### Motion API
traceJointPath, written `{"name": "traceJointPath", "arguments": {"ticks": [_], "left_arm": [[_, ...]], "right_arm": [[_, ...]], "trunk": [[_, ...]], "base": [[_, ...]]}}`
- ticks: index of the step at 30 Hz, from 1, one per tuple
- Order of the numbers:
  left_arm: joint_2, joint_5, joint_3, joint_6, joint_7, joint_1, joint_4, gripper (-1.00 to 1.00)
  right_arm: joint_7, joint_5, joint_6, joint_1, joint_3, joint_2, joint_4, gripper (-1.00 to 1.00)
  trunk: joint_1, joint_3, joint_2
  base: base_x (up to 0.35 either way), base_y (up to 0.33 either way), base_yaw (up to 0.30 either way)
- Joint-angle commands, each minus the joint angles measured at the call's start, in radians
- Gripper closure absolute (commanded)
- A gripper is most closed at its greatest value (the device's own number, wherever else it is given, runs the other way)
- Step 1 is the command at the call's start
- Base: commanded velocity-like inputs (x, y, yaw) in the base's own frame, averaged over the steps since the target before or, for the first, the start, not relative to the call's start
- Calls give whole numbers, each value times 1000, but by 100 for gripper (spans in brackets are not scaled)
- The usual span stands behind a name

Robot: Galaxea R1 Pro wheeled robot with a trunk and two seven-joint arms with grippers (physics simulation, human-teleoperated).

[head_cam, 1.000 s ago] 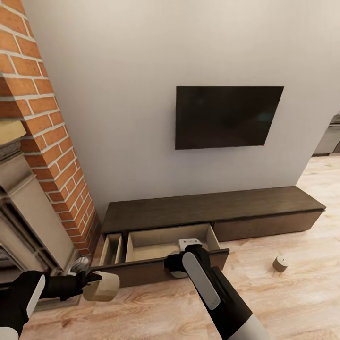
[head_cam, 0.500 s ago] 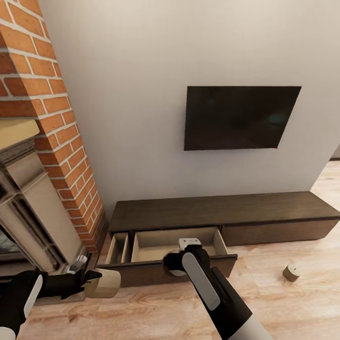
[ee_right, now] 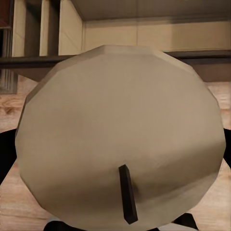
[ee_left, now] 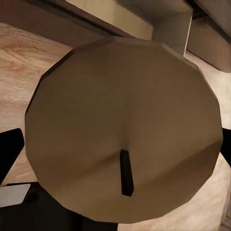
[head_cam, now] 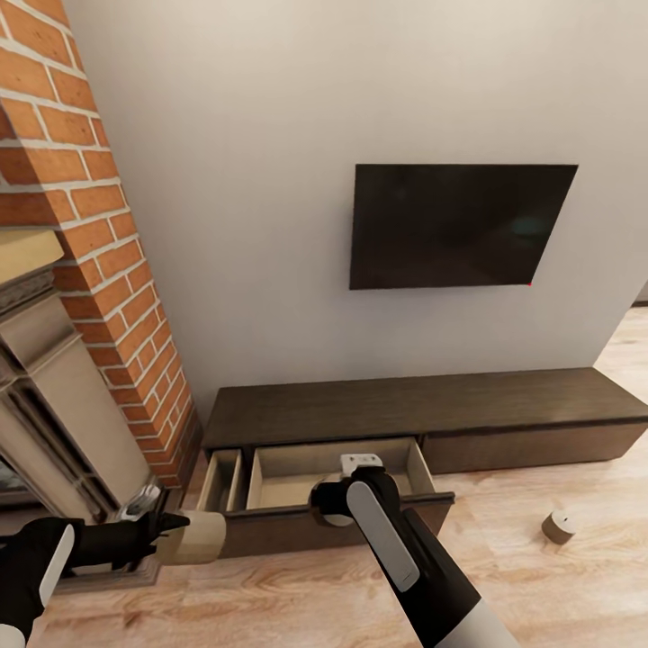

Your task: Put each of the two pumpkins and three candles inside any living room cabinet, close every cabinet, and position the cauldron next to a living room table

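left fingers [head_cam: 171, 533] clamped on a candle [head_cam: 193, 537] beside the cabinet [head_cam: 405, 405]'s open drawer [head_cam: 333, 468] | right fingers [head_cam: 337, 504] clamped on a second candle [ee_right: 120, 130] at drawer front | third candle [head_cam: 559, 526] on floor [head_cam: 540, 594]

At the upper left of the head view rises a column of red-orange brick [head_cam: 81, 243] with pale mortar lines. The wall [head_cam: 270, 180] is plain off-white, and the screen [head_cam: 454, 225] at centre right is flat black. The cabinet [head_cam: 414, 409] is dark brown, its open drawer [head_cam: 306, 472] lined in light tan. The floor [head_cam: 558, 585] shows pale streaked wood grain. Three candles [head_cam: 193, 538] [head_cam: 559, 526] [ee_right: 120, 134] are dull tan, each with a black wick. The arms are black and white.
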Motion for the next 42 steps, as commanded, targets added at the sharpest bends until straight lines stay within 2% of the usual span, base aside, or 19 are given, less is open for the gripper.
{"name": "traceJointPath", "arguments": {"ticks": [1, 15, 35, 42], "left_arm": [[0, 2, 1, 1, 0, 0, 0, 100], [0, 3, 1, 1, 0, 0, 0, 100], [-1, 4, 1, 1, 0, 0, 0, 100], [-2, 4, 0, 0, 1, 0, 0, 100]], "right_arm": [[0, 2, 1, 0, 0, 0, 0, 100], [2, 1, 1, 0, 0, 0, 2, 100], [4, 0, 0, 1, -1, 0, 7, 100], [9, 0, -64, 1, -3, 0, 21, 100]], "trunk": [[0, 0, 0], [0, 0, 0], [0, 0, 0], [0, 0, 0]], "base": [[86, -80, -1], [132, -99, 0], [248, -15, 0], [201, 0, 0]]}}
